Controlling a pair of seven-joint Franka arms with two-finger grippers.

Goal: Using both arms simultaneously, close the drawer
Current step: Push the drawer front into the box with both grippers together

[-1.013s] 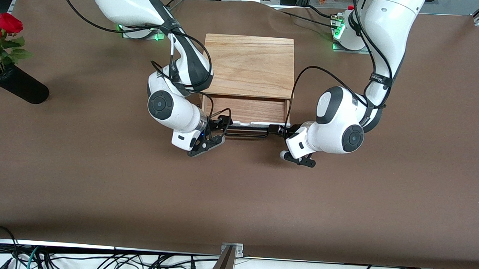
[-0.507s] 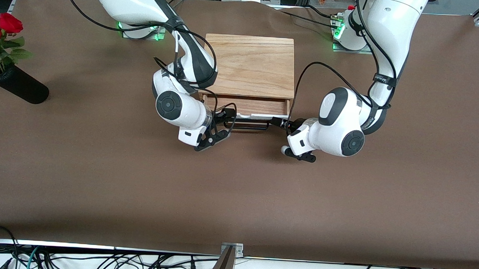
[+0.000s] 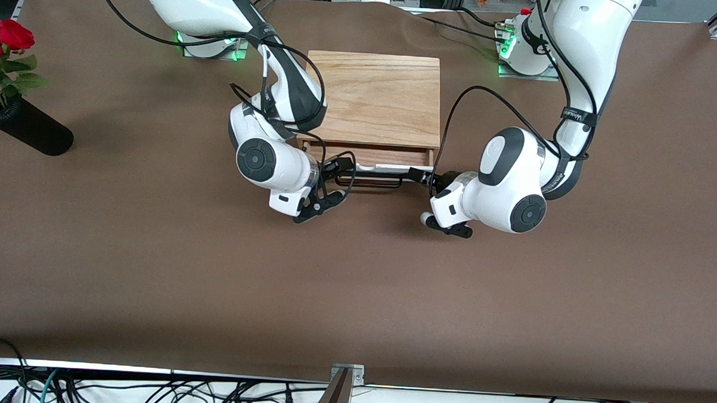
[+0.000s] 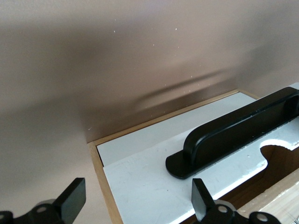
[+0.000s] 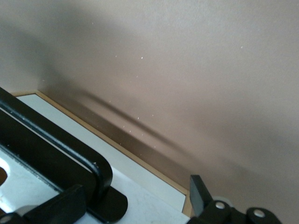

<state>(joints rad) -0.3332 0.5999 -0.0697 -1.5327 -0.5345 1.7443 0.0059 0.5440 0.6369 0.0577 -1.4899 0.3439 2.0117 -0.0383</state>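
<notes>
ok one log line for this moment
drawer: part open | left gripper: open at front panel | right gripper: open at front panel

White arms (image 3: pixel 502 188), black cables

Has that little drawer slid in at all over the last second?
Yes. The drawer has slid farther into the wooden box: less of its tray shows below the box's top edge, and its black handle sits closer to the box.
</notes>
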